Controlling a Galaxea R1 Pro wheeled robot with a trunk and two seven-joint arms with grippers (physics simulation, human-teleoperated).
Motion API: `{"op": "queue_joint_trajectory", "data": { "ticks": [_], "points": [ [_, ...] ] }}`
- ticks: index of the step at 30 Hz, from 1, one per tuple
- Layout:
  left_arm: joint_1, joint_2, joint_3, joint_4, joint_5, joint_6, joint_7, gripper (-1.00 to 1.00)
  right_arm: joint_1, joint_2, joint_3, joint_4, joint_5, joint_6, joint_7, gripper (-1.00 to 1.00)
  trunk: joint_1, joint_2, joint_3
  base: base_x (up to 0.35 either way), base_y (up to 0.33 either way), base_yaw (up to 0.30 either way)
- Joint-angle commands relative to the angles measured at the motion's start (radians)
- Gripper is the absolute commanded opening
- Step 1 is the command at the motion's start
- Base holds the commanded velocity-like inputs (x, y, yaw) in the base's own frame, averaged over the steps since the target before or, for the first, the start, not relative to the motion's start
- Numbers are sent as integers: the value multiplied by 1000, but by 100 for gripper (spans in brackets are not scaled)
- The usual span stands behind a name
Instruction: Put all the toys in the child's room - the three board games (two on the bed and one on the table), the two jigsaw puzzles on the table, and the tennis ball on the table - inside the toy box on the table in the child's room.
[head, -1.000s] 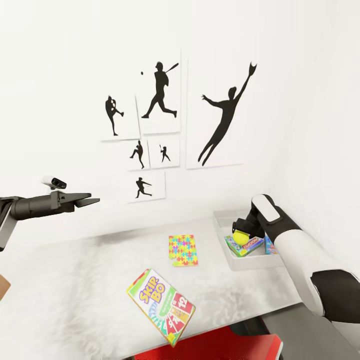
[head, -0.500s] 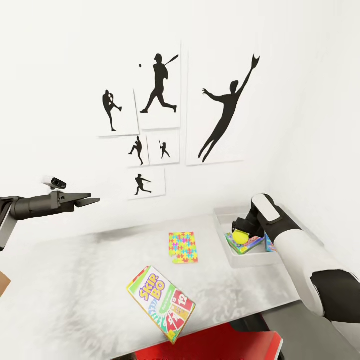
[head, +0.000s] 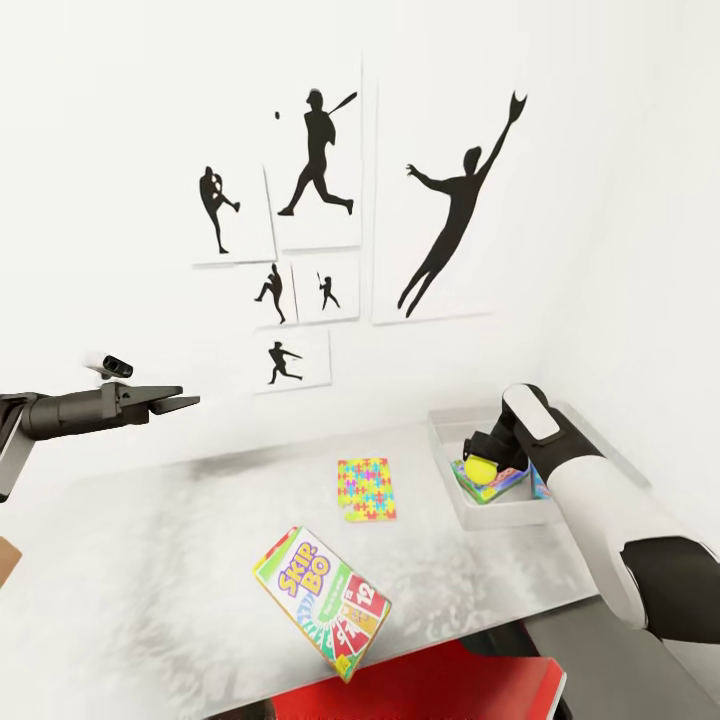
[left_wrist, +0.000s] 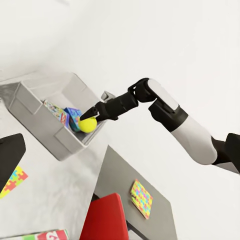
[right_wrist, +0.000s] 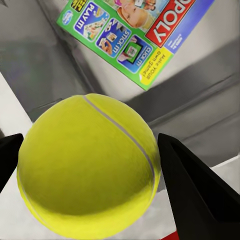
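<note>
I hold the tennis ball (head: 481, 469) in my right pincer (head: 483, 466), clamped between the two dark fingers (right_wrist: 192, 187), one on each side of the ball. The ball hangs over the open toy box (head: 452, 495), above its near wall and not touching the contents. The toy box stands at the right end of the desk (head: 180, 560), near the corner of the room. Inside it, under the ball, lies a green Monopoly board game (right_wrist: 135, 35), and a second, blue box (left_wrist: 73, 118) leans just beside it. My left pincer (head: 185, 402) hovers high at the left side, well apart from everything; its fingers are wide open with nothing between them. On the desk a colourful jigsaw puzzle (head: 366, 490) lies flat, between the toy box and the Skip-Bo game (head: 321, 601), which sits at the near edge.
</note>
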Motion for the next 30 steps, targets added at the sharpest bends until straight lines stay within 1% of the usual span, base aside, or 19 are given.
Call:
{"op": "queue_joint_trajectory", "data": {
  "ticks": [1,15,30],
  "points": [
    [-1,0,-1,0,0,11,-3,100,-1,-1,7,-1,-12,3,-12,-100,1,-2,-4,0,0,0],
    [-1,0,-1,0,0,11,-3,100,-2,-1,7,0,-14,3,-16,-100,1,-2,-15,0,0,0],
    [-1,0,-1,0,0,11,-4,100,-2,-2,6,0,-14,3,-16,-100,1,-2,-38,0,0,0]
  ]
}}
